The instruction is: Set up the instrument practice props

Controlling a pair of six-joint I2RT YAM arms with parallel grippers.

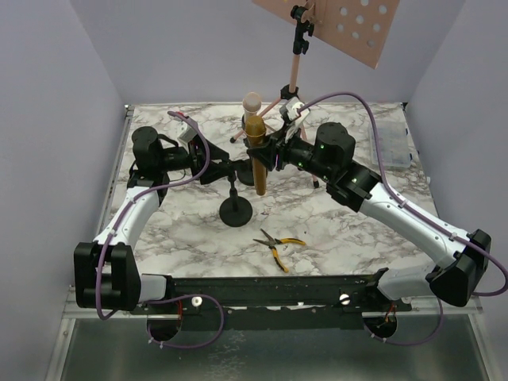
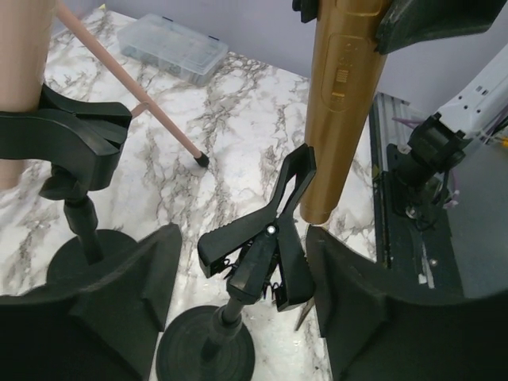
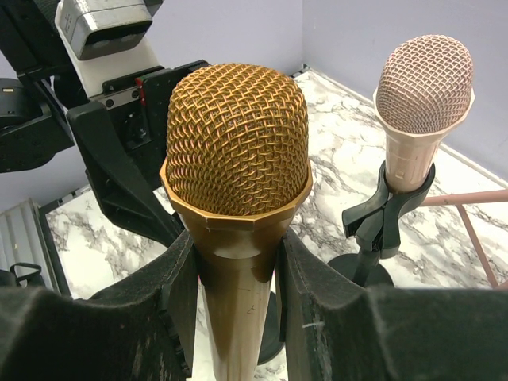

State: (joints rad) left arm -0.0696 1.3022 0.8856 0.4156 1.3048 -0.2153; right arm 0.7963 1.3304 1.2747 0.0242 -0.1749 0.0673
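The gold mesh-headed microphone (image 1: 255,155) stands nearly upright in the air, head up. The right tool (image 3: 238,278) is clamped on its body just under the head, one black finger (image 3: 178,294) pressed to each side. Its lower end hangs right beside the upturned spring clip of a black round-based holder (image 2: 238,270), not seated in it. Whether the end brushes the clip I cannot tell.

The left tool (image 2: 246,294) is spread wide just below the gold microphone. Its fingers stand on either side of that holder's clip and stem, the left one clear of it.

Just behind the gold microphone, a pale pink microphone (image 3: 425,87) sits upright in the clip of a second black round-based holder (image 3: 389,214).

Further back from the gold microphone and a little to its right rises the pink tripod music rack (image 1: 295,71), its perforated panel (image 1: 333,24) tilted at the top.

In front of the gold microphone, toward the arm bases, yellow-handled pliers (image 1: 278,246) lie on the marbled desk (image 1: 357,230). Well off to the microphone's right, by the desk's edge, rests a clear plastic compartment box (image 1: 394,143).
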